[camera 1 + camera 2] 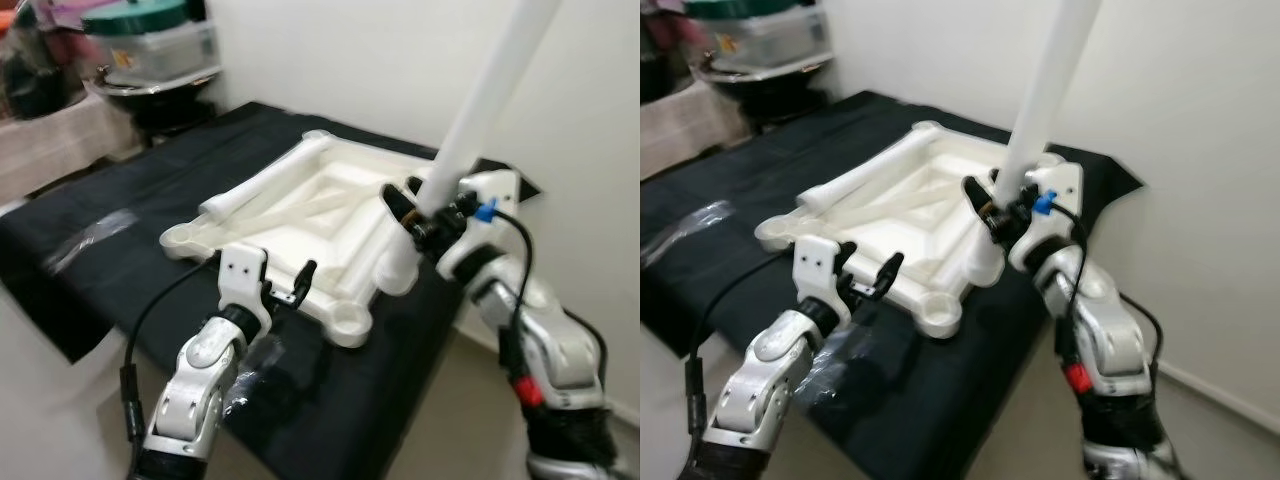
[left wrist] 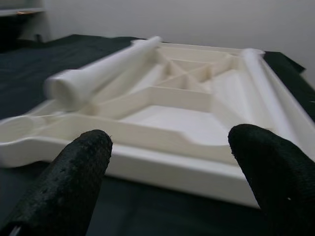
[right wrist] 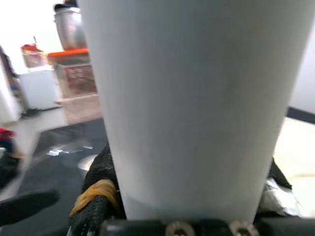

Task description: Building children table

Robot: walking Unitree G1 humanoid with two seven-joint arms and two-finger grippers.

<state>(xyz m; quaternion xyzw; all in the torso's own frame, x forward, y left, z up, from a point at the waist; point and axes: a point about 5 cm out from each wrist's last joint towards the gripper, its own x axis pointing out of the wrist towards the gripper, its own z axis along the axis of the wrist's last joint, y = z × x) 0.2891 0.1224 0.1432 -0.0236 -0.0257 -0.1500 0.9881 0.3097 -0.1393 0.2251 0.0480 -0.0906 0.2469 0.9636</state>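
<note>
Left gripper (image 1: 283,283): fingers apart, level with near edge of upturned white plastic tabletop (image 1: 330,205) on black cloth-covered surface (image 1: 120,260), probably to steady it. Loose white leg (image 1: 268,182) across frame. Right gripper (image 1: 428,212): clamped on upright white tubular leg (image 1: 480,110), holding it up with its lower end free.

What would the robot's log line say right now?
stage: fitting leg | right pincer: shut on table leg, held in the air | left pincer: open, beside table top near edge | spare leg: lying on table top

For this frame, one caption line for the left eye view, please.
Right gripper holds a white table leg above the upturned tabletop's side edge; left gripper hovers open nearby.
</note>
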